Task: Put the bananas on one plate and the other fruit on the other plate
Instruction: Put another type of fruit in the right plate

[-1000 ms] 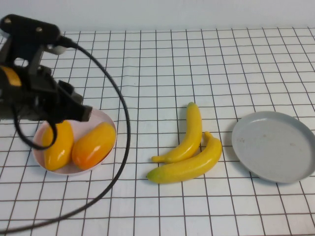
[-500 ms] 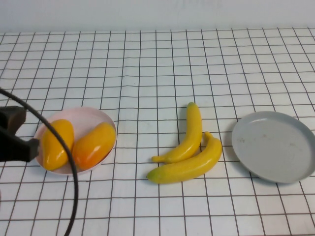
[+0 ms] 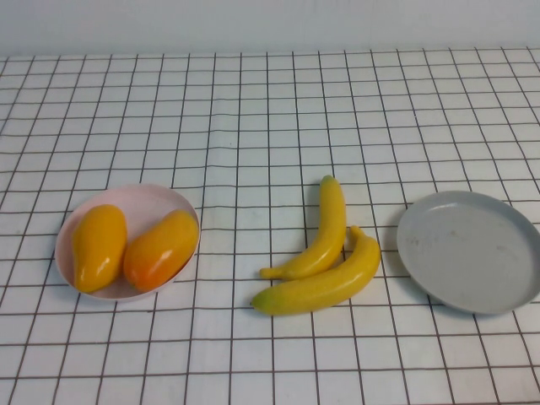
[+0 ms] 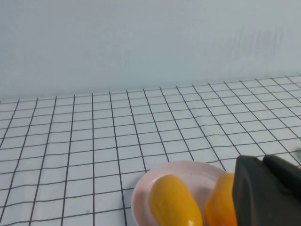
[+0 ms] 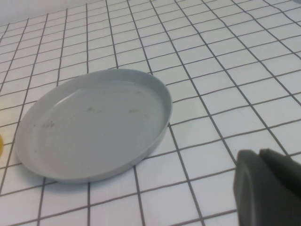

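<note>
High view overhead, left wrist view higher and moving, right wrist view low, perhaps parked

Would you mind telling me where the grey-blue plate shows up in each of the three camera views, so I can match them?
High view: the grey-blue plate lies at the right edge, empty, right of the bananas.
Left wrist view: just a sliver at the right edge; mostly the pink plate with the mango-like fruit.
Right wrist view: it fills the left and middle, with the right gripper at the lower right corner.
Shared landmark: the black-gridded white tablecloth. The left gripper is absent from the high view.
</note>
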`<state>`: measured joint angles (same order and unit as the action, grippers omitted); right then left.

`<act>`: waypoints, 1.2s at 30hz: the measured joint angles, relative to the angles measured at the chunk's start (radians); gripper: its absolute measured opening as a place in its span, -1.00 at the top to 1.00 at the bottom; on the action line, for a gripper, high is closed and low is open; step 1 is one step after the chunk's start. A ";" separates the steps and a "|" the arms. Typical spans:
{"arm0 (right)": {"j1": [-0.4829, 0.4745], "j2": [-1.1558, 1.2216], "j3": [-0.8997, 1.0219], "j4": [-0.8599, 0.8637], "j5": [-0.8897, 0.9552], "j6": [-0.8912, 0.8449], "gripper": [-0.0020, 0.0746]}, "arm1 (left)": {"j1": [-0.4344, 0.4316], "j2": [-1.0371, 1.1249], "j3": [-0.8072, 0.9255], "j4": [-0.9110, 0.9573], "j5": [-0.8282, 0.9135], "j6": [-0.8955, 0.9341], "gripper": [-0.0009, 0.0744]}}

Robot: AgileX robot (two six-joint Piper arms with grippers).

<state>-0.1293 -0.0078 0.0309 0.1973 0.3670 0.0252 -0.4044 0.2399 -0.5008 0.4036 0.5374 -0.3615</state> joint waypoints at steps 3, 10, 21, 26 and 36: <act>0.000 0.000 0.000 0.000 0.000 0.000 0.99 | 0.000 -0.085 0.104 0.084 -0.055 -0.086 0.98; 0.000 0.000 0.000 0.000 0.000 0.000 0.99 | 0.000 -0.220 0.300 0.411 -0.073 -0.454 0.98; 0.000 0.000 0.000 0.000 0.000 0.000 0.99 | 0.000 -0.251 0.461 0.596 -0.066 -0.673 0.98; 0.000 0.000 0.000 0.000 0.000 0.000 0.99 | 0.000 -0.251 0.501 0.600 -0.077 -0.694 0.99; 0.000 0.000 0.000 0.000 0.000 0.000 0.99 | 0.000 -0.251 0.514 0.545 -0.093 -0.680 0.99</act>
<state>-0.1293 -0.0078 0.0309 0.1973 0.3670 0.0252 -0.4044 -0.0110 0.0129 0.9490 0.4444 -1.0412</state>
